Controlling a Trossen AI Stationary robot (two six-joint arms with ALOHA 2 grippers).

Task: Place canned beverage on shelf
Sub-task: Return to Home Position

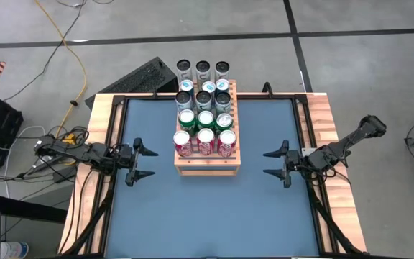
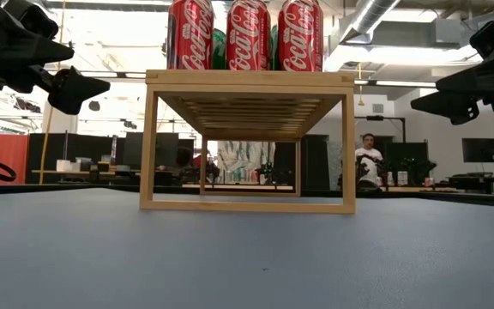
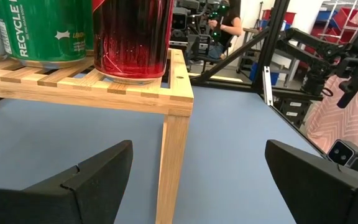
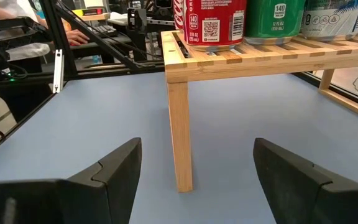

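Note:
The shelf, a light wooden rack with a slatted top, stands on its legs in the middle of the blue table. Several cans stand upright on its slats in rows of three: red ones nearest, then green, then paler and dark ones behind. My left gripper hovers open to the shelf's left, its fingers level and aimed at the shelf's near corner leg. Open too, my right gripper hovers to the shelf's right, facing the other near leg. Neither holds a can.
A wooden frame and black rails border the blue mat. A keyboard lies beyond the far edge. Bare mat lies between the shelf and the near edge. A person sits in the room behind.

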